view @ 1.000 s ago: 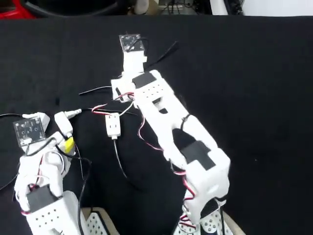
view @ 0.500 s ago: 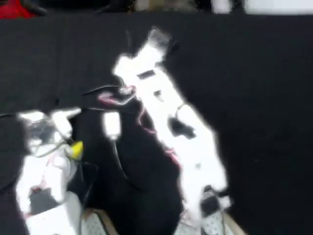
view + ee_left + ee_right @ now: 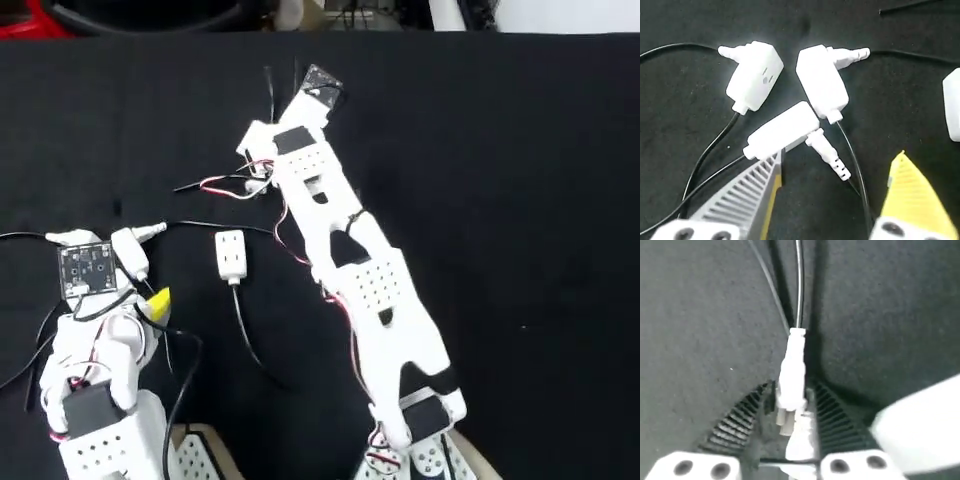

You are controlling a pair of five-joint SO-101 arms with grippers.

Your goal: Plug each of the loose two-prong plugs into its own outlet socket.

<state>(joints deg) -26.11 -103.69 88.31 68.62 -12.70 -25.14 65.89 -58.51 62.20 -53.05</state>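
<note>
The right hand is clenched on a slim white two-prong plug. Its ribbed fingers press both sides of the plug, and the thin black cord leads off over the black cloth-covered bench. The left hand is released, low over three white plastic connector blocks clustered just ahead of its fingertips. A lone white outlet socket lies between the arms.

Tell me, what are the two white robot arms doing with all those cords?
The right arm's end effector is pinched shut on a small white plug, its cord trailing away, out near the far edge of the black table. The left arm's end effector is open above three white cord ends lying close together. A white socket block lies on the table between the arms.
</note>
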